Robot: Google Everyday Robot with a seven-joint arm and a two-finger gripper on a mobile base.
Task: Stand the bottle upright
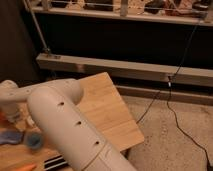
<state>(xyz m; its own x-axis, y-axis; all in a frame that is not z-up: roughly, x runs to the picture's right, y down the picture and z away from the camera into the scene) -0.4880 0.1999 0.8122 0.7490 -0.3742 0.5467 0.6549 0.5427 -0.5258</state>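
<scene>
My white arm (65,125) fills the lower left of the camera view and reaches across the wooden table (107,107) to the left edge. Its wrist (10,92) ends there. The gripper is beyond the wrist, hidden by the arm, and it is partly open. The bottle is hidden behind the arm. I cannot tell whether the gripper touches it.
A round blue disc (35,140) and a flat blue piece (10,137) lie on the table under the arm. A black-and-white striped piece (55,162) lies at the table's front edge. A black cable (170,100) trails over the speckled floor on the right. A metal rail (125,70) runs behind the table.
</scene>
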